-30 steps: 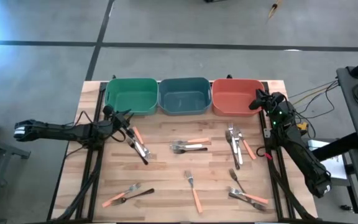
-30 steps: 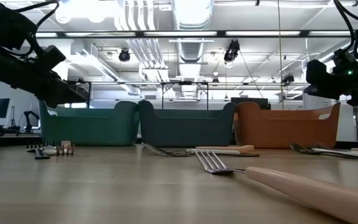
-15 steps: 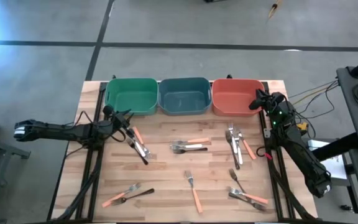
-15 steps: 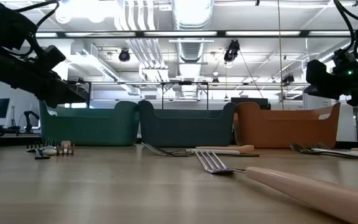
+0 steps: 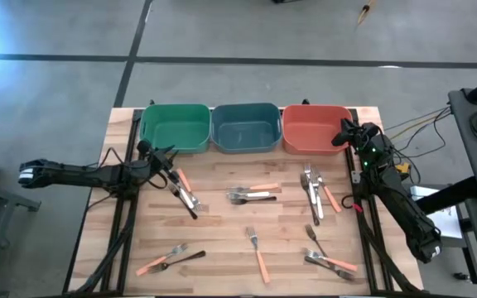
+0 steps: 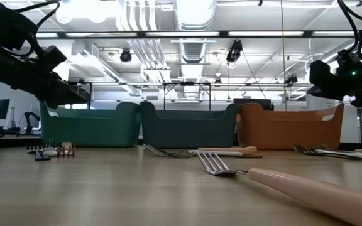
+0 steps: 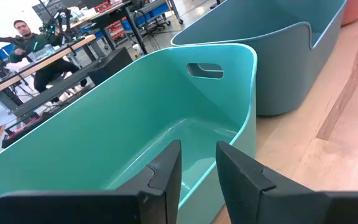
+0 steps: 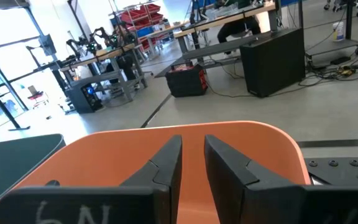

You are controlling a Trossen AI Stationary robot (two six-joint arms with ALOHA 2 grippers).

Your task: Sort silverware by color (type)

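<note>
Left gripper [image 7: 197, 163] hovers by green bin [image 7: 166, 118], fingers slightly parted, empty. Right gripper [image 8: 193, 158] hangs over orange bin [image 8: 241, 146], narrow gap, empty. Silverware [image 5: 252, 195] lies scattered on table [image 5: 222, 248] between and in front of them.

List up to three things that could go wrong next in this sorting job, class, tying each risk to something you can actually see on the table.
1. The forks by the left gripper lie in an overlapping cluster; a grasp there may lift two colors at once.
2. The green bin, blue bin and orange bin stand side by side, so a slightly off drop may land in the wrong one.
3. The right gripper hangs close to the orange bin's rim and might knock it when moving.
</note>
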